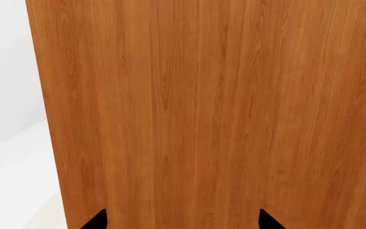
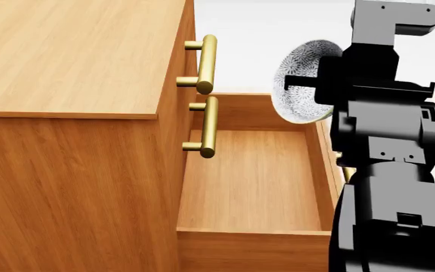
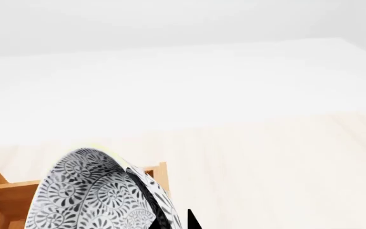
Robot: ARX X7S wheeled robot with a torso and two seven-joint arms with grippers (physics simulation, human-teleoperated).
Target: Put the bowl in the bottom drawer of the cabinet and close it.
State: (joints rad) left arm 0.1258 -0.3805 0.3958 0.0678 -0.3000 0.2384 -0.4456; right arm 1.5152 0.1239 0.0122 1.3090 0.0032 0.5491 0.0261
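The bowl (image 2: 297, 79), white with a blue-grey leaf pattern, hangs tilted on its side above the far right corner of the open bottom drawer (image 2: 255, 181). My right gripper (image 2: 322, 85) is shut on its rim. In the right wrist view the bowl (image 3: 94, 195) fills the lower corner, with its rim pinched in the gripper (image 3: 172, 222). The drawer box holds nothing. The cabinet (image 2: 74, 56) stands at the left. My left gripper (image 1: 183, 222) is open, facing a flat wooden cabinet wall (image 1: 202, 114) with nothing between its fingers.
The two upper drawers are shut, and their brass bar handles (image 2: 208, 63) (image 2: 209, 126) jut out over the open drawer. My right arm (image 2: 391, 170) hides the drawer's right side and front. Pale floor (image 3: 266, 157) and a white wall lie beyond.
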